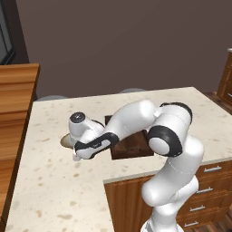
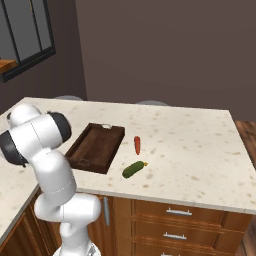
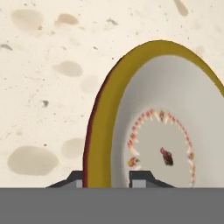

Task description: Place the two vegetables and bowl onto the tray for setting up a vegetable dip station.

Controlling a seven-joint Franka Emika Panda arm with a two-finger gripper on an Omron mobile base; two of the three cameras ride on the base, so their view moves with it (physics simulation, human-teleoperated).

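Hand [image 3: 106, 178] is at the bowl [image 3: 166, 131], its two tips straddling the tan rim at the six o'clock edge of the hand view, one outside the wall and one inside; they are open around the rim, not yet closed on it. A rim pinch suits a bowl too wide to span whole.

In the left base view the hand [image 1: 78, 154] sits low over the counter [image 1: 54, 181], with the bowl [image 1: 66, 141] showing as a sliver at its ten o'clock, resting on the stone. The tray [image 1: 131, 147] lies just beyond at three o'clock, largely behind the forearm.

In the right base view the tray [image 2: 97, 145] holds nothing. The red vegetable [image 2: 137, 144] lies on the counter [image 2: 200, 150] just beside the tray at three o'clock; the green vegetable [image 2: 133, 169] lies at its six o'clock. All three items remain to be placed.
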